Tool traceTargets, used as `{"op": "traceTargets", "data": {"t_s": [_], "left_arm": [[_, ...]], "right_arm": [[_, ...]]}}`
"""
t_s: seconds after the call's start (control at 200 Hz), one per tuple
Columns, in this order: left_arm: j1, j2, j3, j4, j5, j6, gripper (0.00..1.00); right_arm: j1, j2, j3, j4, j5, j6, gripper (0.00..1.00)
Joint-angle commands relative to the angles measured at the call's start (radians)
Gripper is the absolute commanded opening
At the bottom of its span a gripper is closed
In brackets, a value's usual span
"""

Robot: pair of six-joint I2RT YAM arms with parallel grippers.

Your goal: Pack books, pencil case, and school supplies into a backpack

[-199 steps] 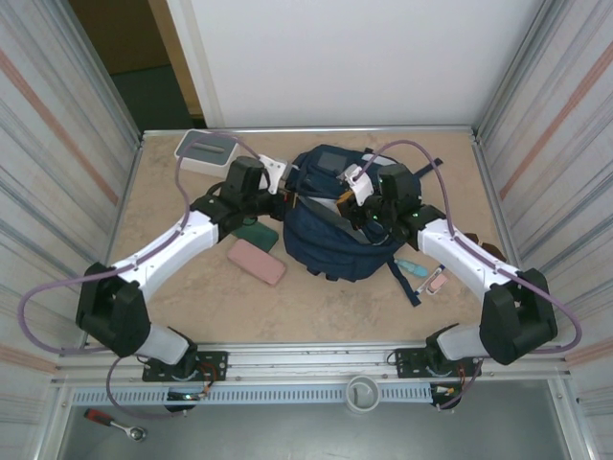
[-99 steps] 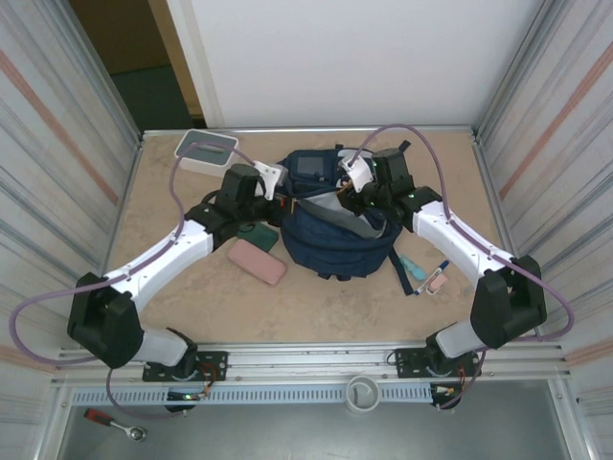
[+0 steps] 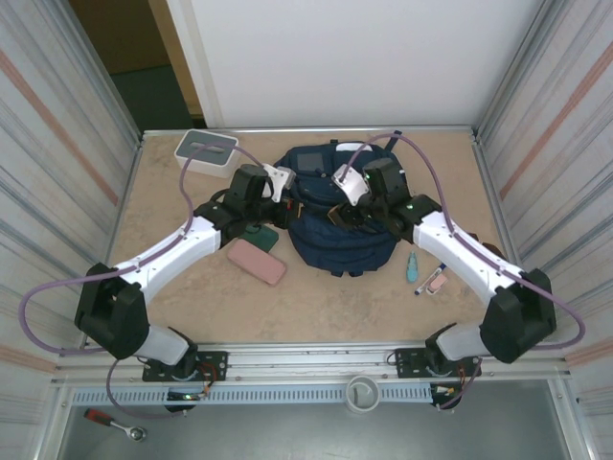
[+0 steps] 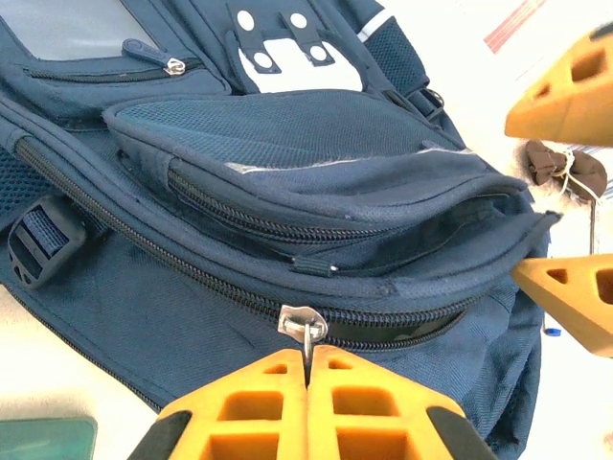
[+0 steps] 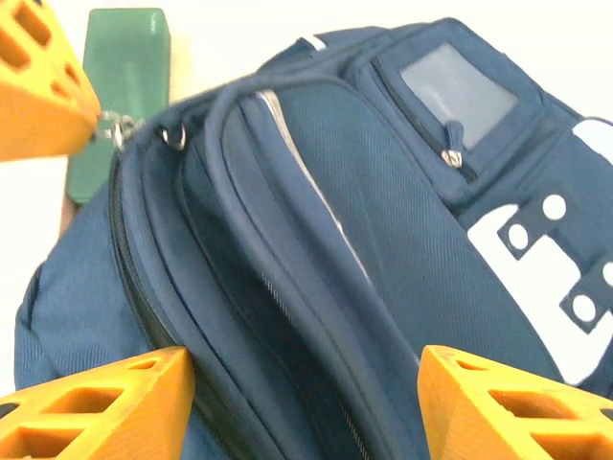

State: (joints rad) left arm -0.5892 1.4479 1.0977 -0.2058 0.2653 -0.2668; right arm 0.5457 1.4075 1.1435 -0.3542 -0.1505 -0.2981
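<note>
Beige surface (image 3: 316, 307) carries the backpack (image 3: 340, 225); left tool (image 4: 306, 362) pinches its zipper pull (image 4: 302, 324), right tool (image 5: 306, 393) gapes wide over the fabric.

We're looking at the left arm (image 3: 168, 251) and right arm (image 3: 462, 251) now: white links, chunky black joints, black bases, a white block (image 3: 278, 176) at each wrist. A lilac cable (image 3: 23, 309) loops out from each one, and we get orange wedge fingers (image 4: 247, 410), hollowed with triangular cells.

place: robot lab test cell
walls: ribbed metal panels (image 3: 57, 144), white backboard (image 3: 354, 57)
front: aluminium rail (image 3: 316, 356), slotted strip (image 3: 287, 395)
loose: ratchet wrench (image 3: 113, 423)
</note>
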Motion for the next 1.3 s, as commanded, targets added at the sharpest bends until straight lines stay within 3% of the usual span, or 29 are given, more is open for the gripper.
{"op": "traceTargets", "data": {"t_s": [0.0,0.145,0.205,0.326,0.436,0.636,0.842,0.952,1.072,1.182,1.298], "left_arm": [[-0.009,-0.016,0.04,0.051,0.025,-0.008,0.0],[-0.008,-0.02,0.033,0.05,0.024,-0.011,0.0],[-0.008,-0.023,0.027,0.052,0.017,-0.011,0.0],[0.004,-0.034,0.005,0.063,-0.03,-0.015,0.0],[0.056,-0.029,-0.017,0.085,-0.059,-0.029,0.0],[0.183,0.093,-0.008,0.151,-0.096,-0.031,0.0],[0.259,0.279,0.123,0.168,-0.168,0.008,0.0],[0.271,0.333,0.201,0.09,-0.154,0.032,0.21],[0.27,0.239,0.091,0.167,-0.134,0.011,0.47],[0.271,0.12,-0.025,0.193,-0.116,-0.017,0.59],[0.27,0.011,-0.145,0.202,-0.099,-0.052,0.64]], "right_arm": [[0.038,0.078,0.08,-0.026,-0.034,-0.062,0.63],[0.066,0.132,0.1,-0.002,-0.021,-0.073,0.63],[0.065,0.137,0.089,0.022,0.001,-0.066,0.58],[0.058,0.105,0.032,0.068,0.042,-0.052,0.2],[0.041,0.041,-0.059,0.126,0.052,-0.03,0.0],[-0.011,-0.058,-0.187,0.208,-0.029,0.028,0.0],[-0.03,-0.068,-0.198,0.219,-0.09,0.065,0.0],[-0.029,-0.025,-0.151,0.217,-0.079,0.147,0.0],[-0.018,0.053,-0.036,0.128,-0.017,0.223,0.01],[-0.008,0.101,0.068,0.054,0.043,0.281,0.03],[0.003,0.154,0.187,-0.008,0.087,0.342,0.08]]}}
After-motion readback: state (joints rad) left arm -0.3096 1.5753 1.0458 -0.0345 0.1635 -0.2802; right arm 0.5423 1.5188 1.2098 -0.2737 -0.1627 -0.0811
